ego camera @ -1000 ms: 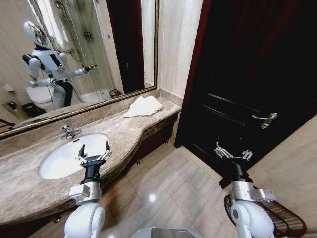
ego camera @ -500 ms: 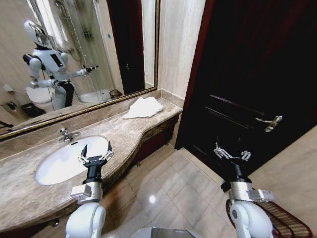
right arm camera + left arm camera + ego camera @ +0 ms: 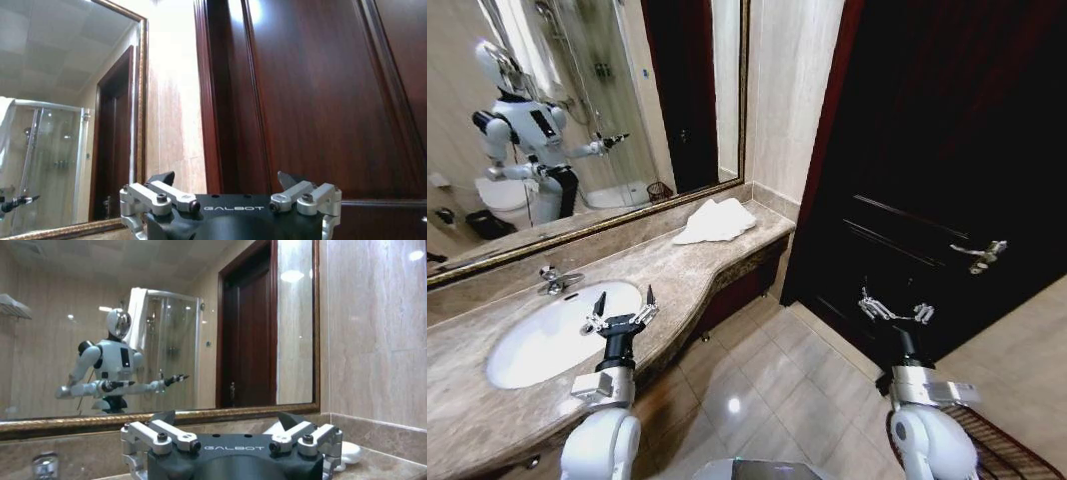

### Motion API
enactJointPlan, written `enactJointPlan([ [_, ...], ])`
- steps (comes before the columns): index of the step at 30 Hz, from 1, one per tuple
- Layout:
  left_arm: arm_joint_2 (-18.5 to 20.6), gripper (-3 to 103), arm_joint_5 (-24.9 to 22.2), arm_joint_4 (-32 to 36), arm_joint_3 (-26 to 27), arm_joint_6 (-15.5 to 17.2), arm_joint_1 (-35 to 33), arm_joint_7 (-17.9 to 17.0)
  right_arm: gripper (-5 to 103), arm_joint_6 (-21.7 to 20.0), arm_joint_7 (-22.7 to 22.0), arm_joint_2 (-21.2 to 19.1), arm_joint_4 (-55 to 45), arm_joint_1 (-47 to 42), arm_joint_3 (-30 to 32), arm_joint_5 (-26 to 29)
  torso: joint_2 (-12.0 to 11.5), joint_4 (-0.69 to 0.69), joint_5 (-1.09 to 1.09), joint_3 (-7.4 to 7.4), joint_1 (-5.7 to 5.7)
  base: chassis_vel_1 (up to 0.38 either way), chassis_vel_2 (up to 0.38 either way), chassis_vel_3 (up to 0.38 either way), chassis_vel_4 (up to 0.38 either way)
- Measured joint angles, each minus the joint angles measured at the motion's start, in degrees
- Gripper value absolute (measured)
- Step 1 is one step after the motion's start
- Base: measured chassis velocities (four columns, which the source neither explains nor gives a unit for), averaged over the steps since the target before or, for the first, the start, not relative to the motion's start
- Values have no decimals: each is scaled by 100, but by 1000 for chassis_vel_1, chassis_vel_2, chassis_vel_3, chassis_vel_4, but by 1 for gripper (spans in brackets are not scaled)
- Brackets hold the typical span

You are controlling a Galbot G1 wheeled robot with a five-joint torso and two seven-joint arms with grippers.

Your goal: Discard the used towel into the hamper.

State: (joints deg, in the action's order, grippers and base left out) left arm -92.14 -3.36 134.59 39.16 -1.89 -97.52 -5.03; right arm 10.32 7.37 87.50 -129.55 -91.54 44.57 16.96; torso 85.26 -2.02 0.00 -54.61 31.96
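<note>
The used towel, white and crumpled, lies at the far right end of the marble counter. A bit of it shows past my left gripper as a white lump. That left gripper is open, held level over the near rim of the sink, well short of the towel. Out over the floor, my right gripper is also open and faces the dark door; its jaws hold nothing. The hamper, a dark wire basket, stands on the floor at the lower right, partly hidden behind my right arm.
A white sink with a chrome faucet is set in the counter under a large mirror. A dark wooden door with a metal handle closes the right side. Glossy tiled floor lies between counter and door.
The whole picture has shifted as the camera moved nearer the counter's end: sink slid left, door handle slid right, hamper sank toward the lower corner. Both grippers keep their open pose.
</note>
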Motion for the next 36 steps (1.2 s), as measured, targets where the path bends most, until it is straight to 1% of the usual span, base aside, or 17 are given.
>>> enactJointPlan([
  [2, 0, 100, -1, -4, -2, -3, -2, 3, 100, 16, 5, 4, 0, -11, 1, -1, 0, 2, -1, 0, 1, -144, 127, 149, -156],
  [10, 0, 100, 0, -18, -15, -3, -26, 10, 100, 75, 13, 23, 33, -56, 27, -3, -1, -1, 0, -1, 2, -163, 182, 170, -176],
  [12, 0, 100, 0, -53, -25, -26, -25, 10, 100, 124, -34, 29, 86, -51, 29, -23, -1, 1, -1, 0, 2, -197, 165, 169, -175],
  [31, 0, 100, -6, -165, -119, -3, 33, -29, 100, 171, -39, 19, 132, -61, 54, 36, -1, 0, 0, -1, 2, -174, 179, 182, -180],
  [33, 0, 100, -37, -206, -119, -3, 53, -31, 100, 329, -51, 22, 178, -59, 17, 13, 0, 1, -3, 0, 0, -202, 174, 184, -211],
  [34, 0, 100, -37, -206, -119, -3, 53, -31, 100, 329, -51, 22, 178, -59, 17, 13, 0, 1, -3, 0, 0, -202, 154, 186, -211],
  [35, 0, 100, -69, -234, -112, -2, 73, -31, 100, 535, -103, 26, 261, -32, -1, -81, -1, 1, 2, -1, 3, -156, 154, 132, -168],
  [36, 0, 100, -96, -254, -102, 6, 90, -31, 100, 650, -139, 26, 304, -18, -3, -149, -2, -1, 2, -2, 4, -130, 162, 132, -168],
])
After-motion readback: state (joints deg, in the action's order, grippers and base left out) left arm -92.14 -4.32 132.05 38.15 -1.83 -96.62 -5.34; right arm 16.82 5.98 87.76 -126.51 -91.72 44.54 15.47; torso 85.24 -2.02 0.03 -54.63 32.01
